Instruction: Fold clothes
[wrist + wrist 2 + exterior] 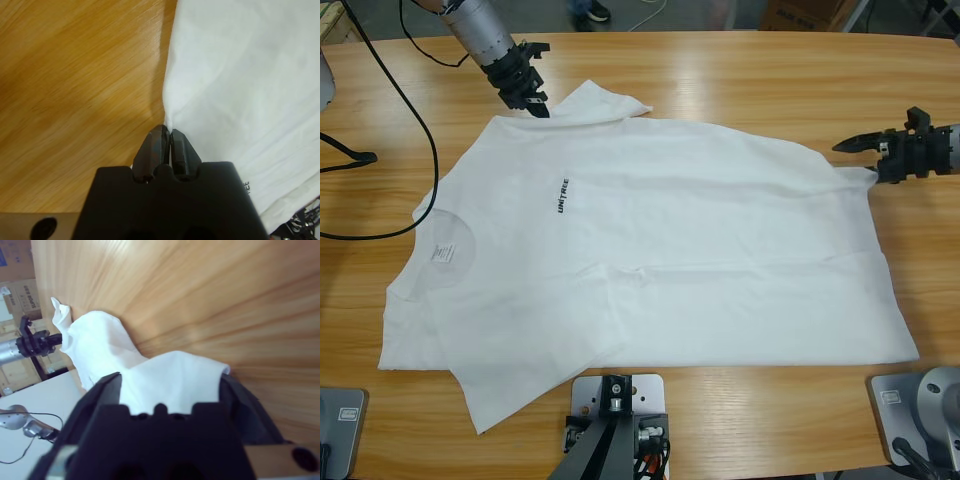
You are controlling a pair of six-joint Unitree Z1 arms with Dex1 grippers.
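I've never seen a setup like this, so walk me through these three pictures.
Two robot arms work at a wooden table. The high picture looks down from above; the other two come from a camera on each wrist. A white T-shirt lies spread out, print up. The left gripper, at top left, is shut on the shirt's edge by the sleeve. The right gripper, entering from the picture's right edge, is open, with cloth near the hem between its jaws.

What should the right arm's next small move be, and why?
Probably close the right gripper on the shirt. Its jaws stand open with the hem bunched between them, while the left gripper is shut on the edge by the sleeve. Both would then hold the far side for a fold.
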